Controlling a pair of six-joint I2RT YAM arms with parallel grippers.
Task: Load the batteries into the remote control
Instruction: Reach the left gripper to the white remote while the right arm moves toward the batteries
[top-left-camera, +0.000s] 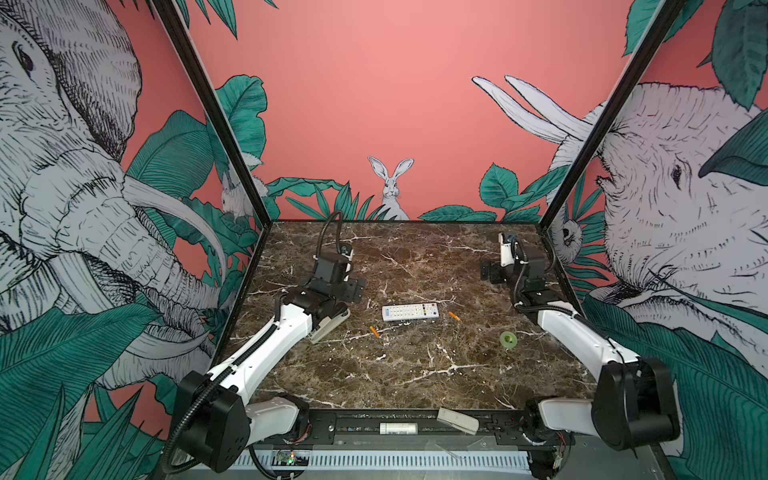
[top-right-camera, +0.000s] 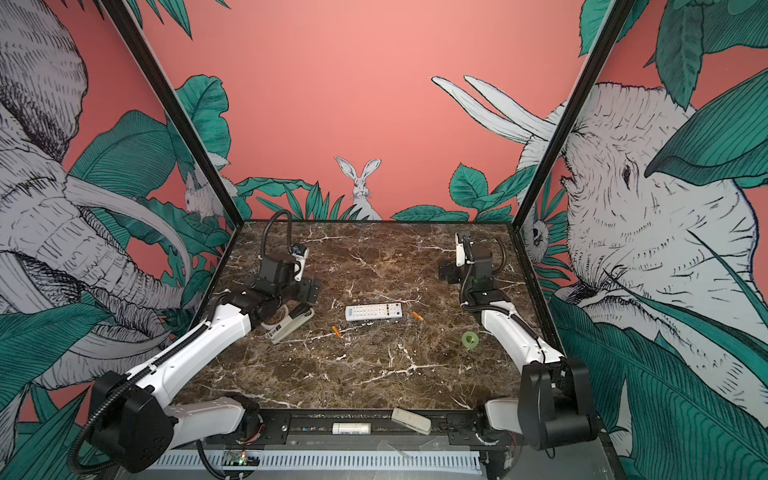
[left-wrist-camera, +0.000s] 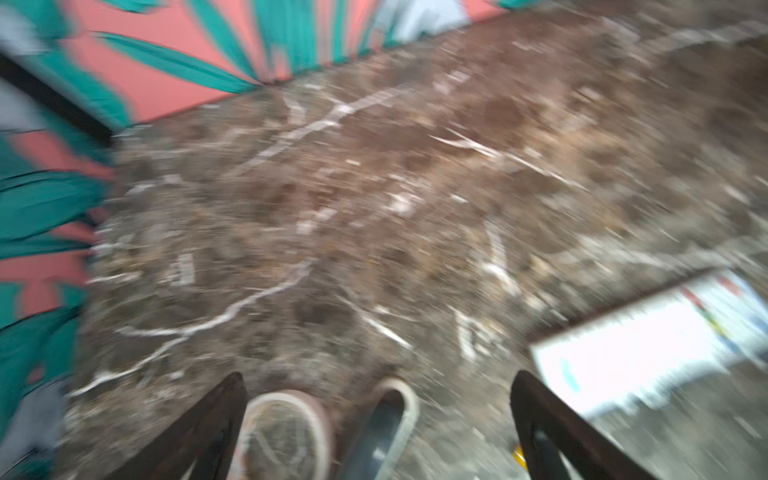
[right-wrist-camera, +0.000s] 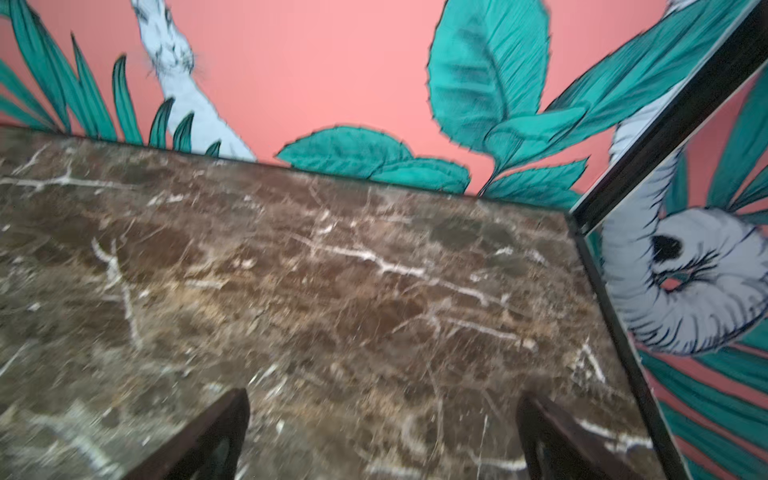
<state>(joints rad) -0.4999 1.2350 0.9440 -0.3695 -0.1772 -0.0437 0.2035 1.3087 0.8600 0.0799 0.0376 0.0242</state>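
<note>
Because the remote control (top-left-camera: 410, 312) lies button side up near the middle of the tabletop (top-left-camera: 415, 374), its plain back, where a battery bay would probably sit, faces down and cannot be seen. Its blue logo end points toward the left arm. The left battery (top-left-camera: 374, 331) lies just in front of that end, close to the remote but apart from it. The right battery (top-left-camera: 454, 316) lies just off the opposite end, also not touching. Both are flat on the surface and angled.

Farther out, a green tape roll (top-left-camera: 509, 339) sits near the right arm, and a grey-and-black stapler-like object (top-left-camera: 328, 326) lies partly under the left arm. A white cylinder (top-left-camera: 398, 428) and a grey block (top-left-camera: 457, 420) rest on the front rail.

The left fingers (left-wrist-camera: 216, 424) are spread wide and empty, with the remote blurred off to one side in that wrist view. The right fingers (right-wrist-camera: 552, 440) are equally wide and empty over bare tabletop near the far right corner, well away from everything.

Nothing is grasped, so the task looks to be at its very start. The next move probably calls for one arm to reach the remote, turn it over and expose the bay, while the other goes for a battery; thin cylinders like these may roll when nudged.
</note>
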